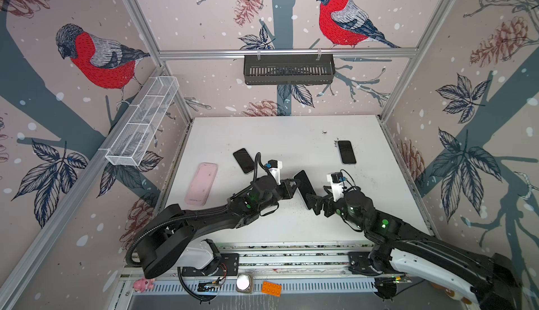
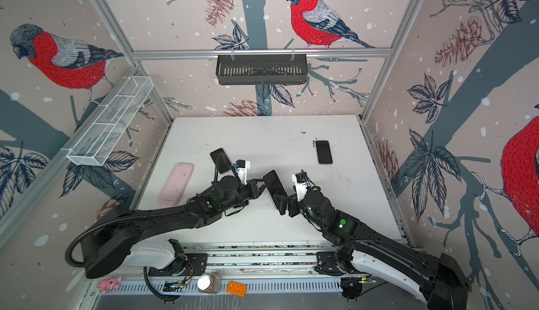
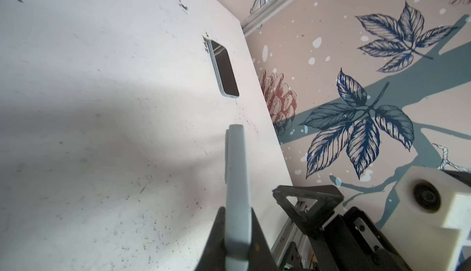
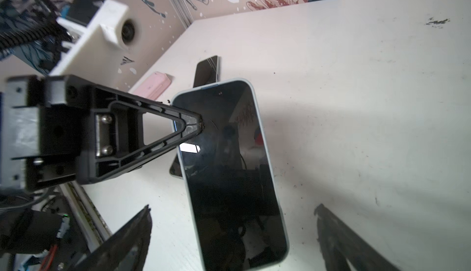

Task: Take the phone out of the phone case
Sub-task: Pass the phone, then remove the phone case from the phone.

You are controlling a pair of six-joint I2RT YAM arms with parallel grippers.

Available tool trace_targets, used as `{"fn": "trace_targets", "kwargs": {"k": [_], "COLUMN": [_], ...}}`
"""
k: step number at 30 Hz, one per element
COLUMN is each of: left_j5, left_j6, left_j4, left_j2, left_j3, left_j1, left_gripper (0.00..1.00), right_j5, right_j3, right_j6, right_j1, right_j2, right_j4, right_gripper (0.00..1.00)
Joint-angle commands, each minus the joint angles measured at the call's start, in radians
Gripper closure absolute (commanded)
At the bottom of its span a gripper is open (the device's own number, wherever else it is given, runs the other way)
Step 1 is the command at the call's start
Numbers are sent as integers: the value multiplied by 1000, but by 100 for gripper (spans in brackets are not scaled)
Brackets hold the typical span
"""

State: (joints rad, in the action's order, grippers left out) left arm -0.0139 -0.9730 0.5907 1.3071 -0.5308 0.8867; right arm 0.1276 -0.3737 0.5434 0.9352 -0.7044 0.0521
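A phone [image 4: 229, 167] with a dark screen sits in a pale grey-blue phone case [image 3: 237, 170]. It hangs tilted above the middle of the white table [image 1: 291, 136], as both top views show [image 1: 304, 187] [image 2: 275, 187]. My left gripper [image 3: 235, 211] is shut on it, one finger on the screen and one on the back, near a long edge [image 1: 294, 184]. My right gripper [image 4: 233, 208] is open wide. Its fingertips [image 4: 142, 218] stand apart on either side of the phone's near end without touching it [image 1: 316, 203].
A pink case [image 1: 201, 183] and a bare black phone [image 1: 244, 160] lie on the table's left part. Another phone [image 1: 346, 152] lies at the right [image 3: 225, 68]. A black basket [image 1: 288, 69] hangs on the back wall and a white wire basket [image 1: 143, 122] on the left wall.
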Motion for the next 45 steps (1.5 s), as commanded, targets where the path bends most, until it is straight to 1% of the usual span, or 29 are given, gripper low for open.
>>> {"fn": "trace_targets", "kwargs": {"k": [1,5,9,11,13,18,24,27,30,32,37,41,45], "left_j5": [127,198,243,255,269,289,272,246,234,237,262,281,287], "left_j6": [-70,-97,-121,-160,-204,-332,-476,-527,-563,-581,-597,-596,-589], "left_j4": [84,117,163,208,281,499,714,771,818,848,892,903,904], "left_j2": [-73,-168,-226,-242,-250,-237,-174,-140,-104,-81,-51,-46,-41], "left_j3": [32,52,61,81,115,201,269,279,284,290,296,302,302], "left_j1": [-25,-45,-45,-45,-45,-45,-43,-40,-37,-32,-10,2,14], "left_gripper": [100,100,100,100,100,100,100,100,100,100,100,100,100], "right_j5": [-22,-39,-37,-35,-42,-80,-152,-206,-265,-290,-334,-361,-387], "right_j3": [-3,29,51,58,74,166,280,322,328,323,316,298,274], "right_j6": [102,193,261,301,332,386,483,531,544,547,552,553,555], "right_j1": [1,1,1,0,0,-7,-74,-126,-162,-176,-186,-187,-186], "right_j2": [50,117,156,168,179,194,194,190,171,155,80,-8,-104], "right_j4": [60,140,190,208,240,416,633,741,804,822,906,968,1037], "right_gripper": [0,0,0,0,0,0,0,4,8,14,27,32,33]}}
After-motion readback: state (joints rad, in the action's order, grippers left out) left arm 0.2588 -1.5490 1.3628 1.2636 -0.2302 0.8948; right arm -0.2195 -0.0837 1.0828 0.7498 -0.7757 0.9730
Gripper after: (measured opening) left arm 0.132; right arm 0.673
